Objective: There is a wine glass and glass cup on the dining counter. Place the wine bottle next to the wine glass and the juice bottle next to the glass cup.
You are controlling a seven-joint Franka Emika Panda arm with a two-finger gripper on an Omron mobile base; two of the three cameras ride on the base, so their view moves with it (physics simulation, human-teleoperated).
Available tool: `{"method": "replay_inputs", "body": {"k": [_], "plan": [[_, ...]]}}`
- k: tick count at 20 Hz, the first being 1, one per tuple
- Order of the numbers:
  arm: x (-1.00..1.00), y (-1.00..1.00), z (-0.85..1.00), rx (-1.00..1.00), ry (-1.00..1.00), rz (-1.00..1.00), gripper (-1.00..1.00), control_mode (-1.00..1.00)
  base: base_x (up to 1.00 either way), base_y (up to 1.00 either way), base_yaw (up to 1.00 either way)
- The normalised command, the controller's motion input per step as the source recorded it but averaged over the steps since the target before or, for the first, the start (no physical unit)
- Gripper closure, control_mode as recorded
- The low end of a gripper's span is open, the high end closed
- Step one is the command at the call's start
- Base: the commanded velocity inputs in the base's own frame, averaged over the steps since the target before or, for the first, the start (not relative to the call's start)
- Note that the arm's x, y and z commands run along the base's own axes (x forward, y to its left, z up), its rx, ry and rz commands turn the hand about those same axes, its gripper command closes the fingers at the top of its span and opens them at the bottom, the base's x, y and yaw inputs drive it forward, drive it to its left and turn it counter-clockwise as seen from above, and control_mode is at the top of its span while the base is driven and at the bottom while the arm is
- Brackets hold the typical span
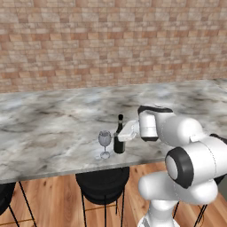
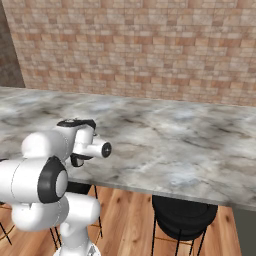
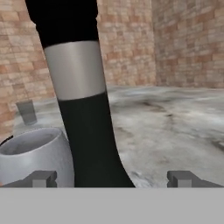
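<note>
Step in hand: we judged the wine bottle [image 1: 119,141] already set down, standing upright on the marble surface [image 1: 53,128] just beside the wine glass [image 1: 104,142], near the front edge.
Fingers: we saw the two fingertips [image 3: 43,178] spread wide on either side of the bottle's shoulder in the hand view, gripping nothing; the gripper [image 1: 121,135] sat close against the bottle's right side.
Glass cup: a small grey tumbler [image 3: 26,112] stood farther back on the surface, well apart from the bottle.
Juice bottle: we could not place it.
Next move: we judged that the hand had to back straight off the bottle, then go for the juice bottle.
In the way: the wine glass stood just beside the bottle, so a sideways swing risked knocking either over.
Around: brick wall [image 1: 111,40] behind, black stool [image 1: 103,184] under the edge.
</note>
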Motion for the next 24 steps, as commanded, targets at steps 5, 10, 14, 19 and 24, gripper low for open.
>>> {"method": "replay_inputs", "body": {"k": [5,10,14,19,24], "plan": [[-0.12,-0.03,0.0,0.01,0.0,-0.04,-1.0,-1.0,0.0,0.0,0.0],[-0.12,-0.13,0.03,0.0,0.0,-0.11,-1.0,-1.0,0.0,0.0,0.0],[-0.06,-0.2,0.08,0.0,0.0,-0.12,-1.0,-1.0,0.0,0.0,0.0],[-0.21,-0.23,0.16,0.0,0.0,-0.11,-1.0,-1.0,0.0,0.0,0.0],[-0.34,-0.21,0.29,0.0,0.08,-0.08,-1.0,-1.0,0.0,0.0,0.0]]}}
